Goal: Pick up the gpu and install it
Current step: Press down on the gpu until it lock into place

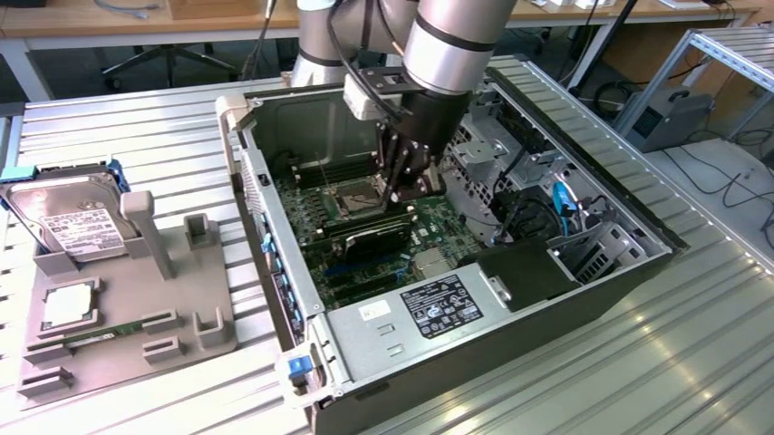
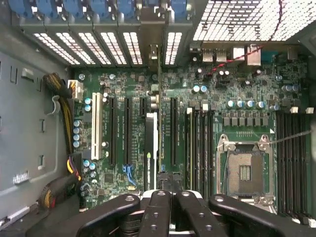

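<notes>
Inside the case [image 1: 629, 237] — gpu [image 1: 372, 237] beside memory slots [image 2: 200, 143].

- gpu [image 1: 372, 237]: matt black card standing on edge in the board; edge-on it shows a white strip [image 2: 151, 150].
- Gripper [image 2: 167, 197]: black plastic fingers [image 2: 157, 212], slight sheen, small round fastener holes.
- Arm [image 1: 454, 36]: brushed silvery metal tube, black bands.
- Computer case [image 1: 400, 353]: bare grey sheet metal, dull; perforated panels.
- Motherboard [image 2: 237, 106]: green, semi-gloss.
- Table [image 1: 677, 362]: ribbed aluminium slats, reflective.
- Holder tray [image 1: 121, 308]: matt grey plastic.
- Hard drive [image 1: 67, 213]: silver metal, white paper label.
</notes>
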Available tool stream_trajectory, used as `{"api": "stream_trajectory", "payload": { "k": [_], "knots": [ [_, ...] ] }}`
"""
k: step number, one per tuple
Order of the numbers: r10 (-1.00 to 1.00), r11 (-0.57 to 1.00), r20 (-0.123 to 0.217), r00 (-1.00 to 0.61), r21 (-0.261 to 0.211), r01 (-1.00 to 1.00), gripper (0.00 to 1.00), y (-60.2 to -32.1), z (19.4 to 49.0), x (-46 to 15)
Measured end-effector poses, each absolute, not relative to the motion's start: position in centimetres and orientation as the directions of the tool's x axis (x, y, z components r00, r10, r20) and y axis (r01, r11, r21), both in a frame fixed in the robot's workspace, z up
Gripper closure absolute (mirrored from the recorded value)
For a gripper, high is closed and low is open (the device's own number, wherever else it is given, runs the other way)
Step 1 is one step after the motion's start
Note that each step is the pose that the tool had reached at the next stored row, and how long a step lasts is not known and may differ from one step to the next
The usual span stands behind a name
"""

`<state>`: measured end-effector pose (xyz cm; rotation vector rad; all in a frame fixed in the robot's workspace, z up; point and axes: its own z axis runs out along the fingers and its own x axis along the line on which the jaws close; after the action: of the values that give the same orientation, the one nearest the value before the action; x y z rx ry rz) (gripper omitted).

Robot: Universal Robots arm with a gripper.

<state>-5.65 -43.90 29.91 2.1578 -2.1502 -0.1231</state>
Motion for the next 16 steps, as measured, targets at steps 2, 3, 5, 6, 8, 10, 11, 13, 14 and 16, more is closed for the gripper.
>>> {"api": "stream_trajectory", "payload": {
  "k": [2, 3, 5, 6, 8, 10, 11, 13, 14, 16],
  "knots": [
    [-1.000, -0.003, 0.009, 0.004, 0.123, -0.992, 0.89, -44.0, 29.8, -7.0],
    [-1.000, -0.003, 0.008, 0.004, 0.122, -0.992, 0.89, -44.1, 29.7, -7.4],
    [-1.000, -0.003, 0.009, 0.004, 0.123, -0.992, 0.89, -44.1, 29.5, -8.0],
    [-1.000, -0.003, 0.009, 0.004, 0.122, -0.992, 0.89, -44.1, 29.4, -8.3],
    [-1.000, -0.003, 0.009, 0.004, 0.123, -0.992, 0.89, -44.1, 29.3, -8.9],
    [-1.000, -0.003, 0.009, 0.004, 0.123, -0.992, 0.89, -44.1, 29.1, -9.5],
    [-1.000, -0.003, 0.009, 0.004, 0.123, -0.992, 0.89, -44.1, 29.0, -9.7],
    [-1.000, -0.003, 0.009, 0.004, 0.122, -0.992, 0.89, -44.1, 28.8, -10.1],
    [-1.000, -0.003, 0.009, 0.004, 0.123, -0.992, 0.89, -44.1, 28.7, -10.3],
    [-1.000, -0.003, 0.009, 0.004, 0.123, -0.992, 0.89, -44.1, 28.5, -10.8]
  ]
}}
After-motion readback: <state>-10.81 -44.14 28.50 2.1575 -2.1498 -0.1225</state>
